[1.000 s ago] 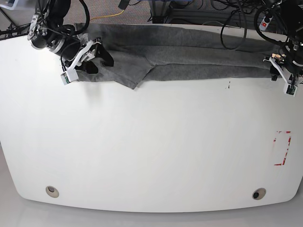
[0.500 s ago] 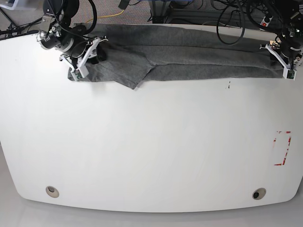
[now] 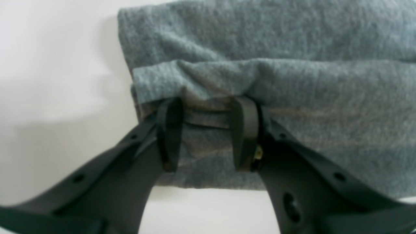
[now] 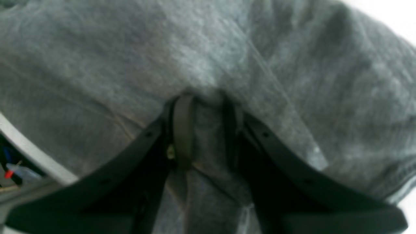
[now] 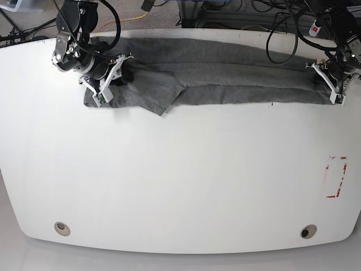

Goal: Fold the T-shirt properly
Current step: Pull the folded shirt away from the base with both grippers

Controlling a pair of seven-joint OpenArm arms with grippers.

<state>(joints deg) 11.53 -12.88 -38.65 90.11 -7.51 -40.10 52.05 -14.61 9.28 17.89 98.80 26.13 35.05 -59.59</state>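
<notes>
Both grippers have closed in on the shirt since a second ago, when they hovered wider apart over its ends, and the cloth has crept slightly away from the table's far edge. The shirt (image 5: 225,70) lies as a long, folded band along that far edge of the table (image 5: 180,180), with a loose pointed flap hanging forward just beside the right gripper. The left gripper (image 3: 206,133) pinches a stack of folded layers at the band's end, its fingers (image 3: 243,133) pressed on either side of a bunched ridge of grey knit; bare table shows just beyond the cloth's edge to one side. The right gripper (image 4: 204,130) grips a raised pleat of fabric, and the shirt fills nearly everything around it. A red-outlined rectangle (image 5: 336,176) is marked on the table well apart from the left gripper, and two round holes (image 5: 62,228) sit near the front edge.
</notes>
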